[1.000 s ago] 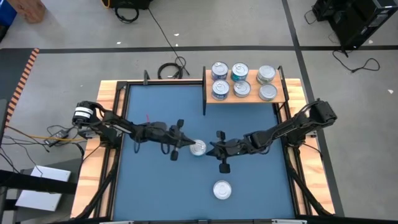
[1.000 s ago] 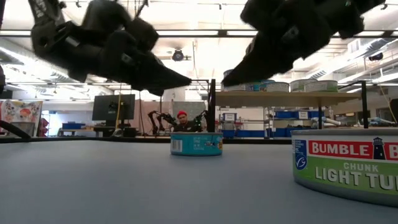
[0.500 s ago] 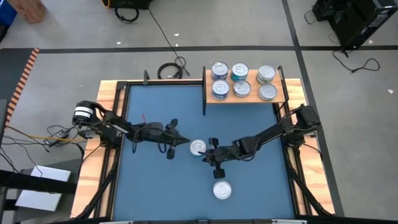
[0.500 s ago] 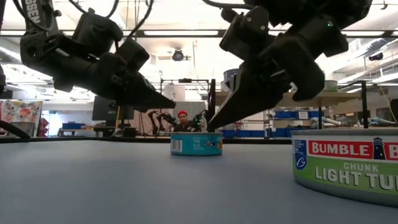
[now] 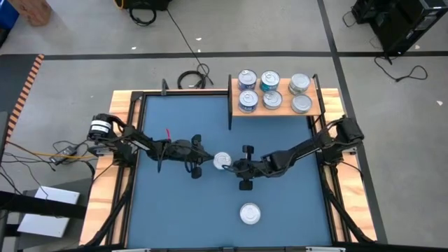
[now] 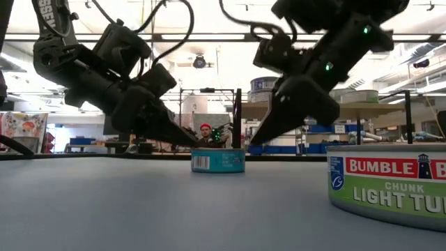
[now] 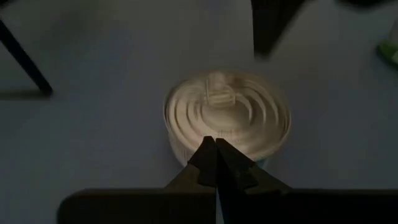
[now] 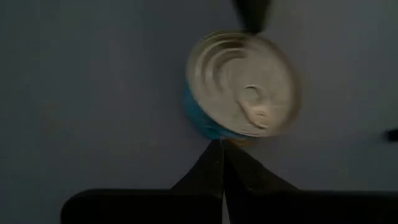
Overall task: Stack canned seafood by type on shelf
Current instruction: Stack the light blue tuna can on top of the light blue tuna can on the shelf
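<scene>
Flanking tin: teal-sided tin [image 5: 222, 161] mid-worktop, between both tools
Left tool [image 7: 216, 163]: clenched, tips at tin
Right tool [image 8: 222, 163]: clenched, tips at tin
Shelf [image 5: 275, 106]: far edge, six tins

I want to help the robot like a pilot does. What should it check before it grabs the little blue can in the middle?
1. Blue can upright, shiny lid up: ok.
2. Left gripper close beside the can: ok.
3. Right gripper close on the can's other side: ok.
4. Fingers open enough to go around the can: not ok; both wrist views show them pressed together.
5. Other can out of the way, nearer the mat's front edge: ok.
6. Room on the shelf for one more: cannot tell; six cans show there from above.
</scene>
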### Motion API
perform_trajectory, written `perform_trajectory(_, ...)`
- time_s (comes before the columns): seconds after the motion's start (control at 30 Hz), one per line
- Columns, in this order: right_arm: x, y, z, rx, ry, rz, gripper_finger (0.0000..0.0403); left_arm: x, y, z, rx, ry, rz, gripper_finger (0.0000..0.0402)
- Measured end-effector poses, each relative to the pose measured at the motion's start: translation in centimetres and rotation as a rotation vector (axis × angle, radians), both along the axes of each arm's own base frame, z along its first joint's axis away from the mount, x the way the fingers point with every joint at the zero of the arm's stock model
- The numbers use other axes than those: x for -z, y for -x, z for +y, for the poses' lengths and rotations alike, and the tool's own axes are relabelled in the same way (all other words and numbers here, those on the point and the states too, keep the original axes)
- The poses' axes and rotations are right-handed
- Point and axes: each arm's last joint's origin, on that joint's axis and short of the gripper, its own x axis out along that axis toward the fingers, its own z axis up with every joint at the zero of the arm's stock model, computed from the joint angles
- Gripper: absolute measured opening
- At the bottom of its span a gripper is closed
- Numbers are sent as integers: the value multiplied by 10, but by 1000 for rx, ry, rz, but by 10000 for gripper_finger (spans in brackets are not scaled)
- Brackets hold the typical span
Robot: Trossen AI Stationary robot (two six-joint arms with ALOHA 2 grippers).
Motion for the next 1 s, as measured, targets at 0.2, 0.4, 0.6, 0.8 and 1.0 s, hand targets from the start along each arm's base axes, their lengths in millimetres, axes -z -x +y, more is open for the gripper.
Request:
perform_trajectory(0.2,-42,10,2,-13,-7,-114,33,3,-2,-1,13,37,11,1)
perform_trajectory(0.4,-56,8,7,-84,-47,-202,103,3,-1,-3,68,63,21,1)
perform_trajectory(0.6,-49,-5,12,-115,-38,-106,135,-10,1,-4,109,67,-27,1)
perform_trajectory(0.8,-46,-33,16,-136,26,86,131,-25,12,-5,145,59,-91,1)
perform_trajectory(1.0,-35,-59,18,-214,121,229,130,-35,29,-5,144,54,-177,1)
